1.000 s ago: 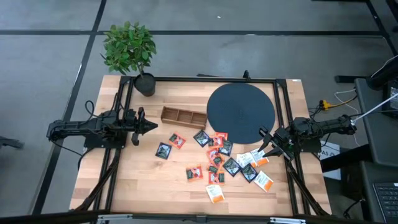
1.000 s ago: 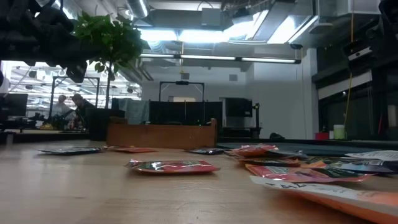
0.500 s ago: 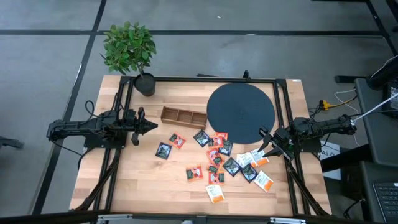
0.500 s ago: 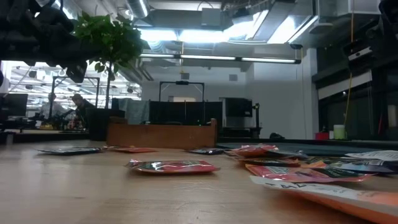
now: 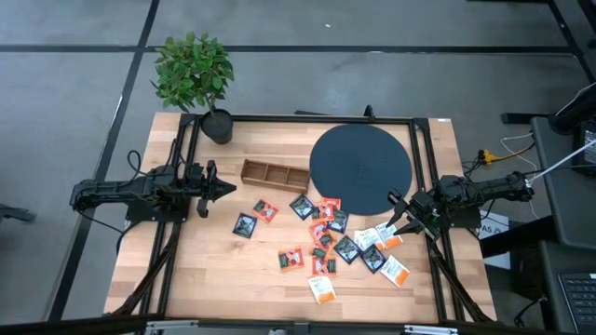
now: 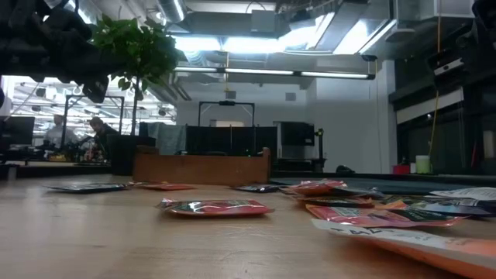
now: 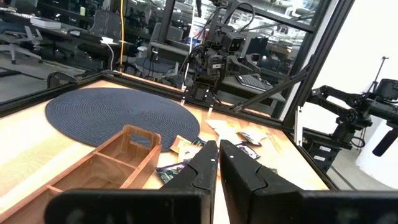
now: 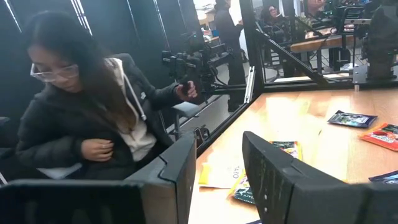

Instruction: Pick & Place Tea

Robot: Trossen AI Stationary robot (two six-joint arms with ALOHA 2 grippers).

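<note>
From above, I see the tea packets (image 5: 331,244) scattered flat across the middle and right of the table (image 5: 214,279), below the round black mat (image 5: 360,167). My right gripper (image 5: 399,223), fingers apart and empty, sits at the pile's right edge, nearest the white-and-orange packets. My left gripper (image 5: 228,190), pinched closed and empty, waits well apart beside the wooden tray (image 5: 275,174).

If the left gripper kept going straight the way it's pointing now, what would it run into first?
Probably the wooden tray. The left gripper, shut, points toward the table's right side, with the tray just ahead and slightly off its line. If it passes the tray, the tea sachets come next. Height above the table is unclear.
</note>
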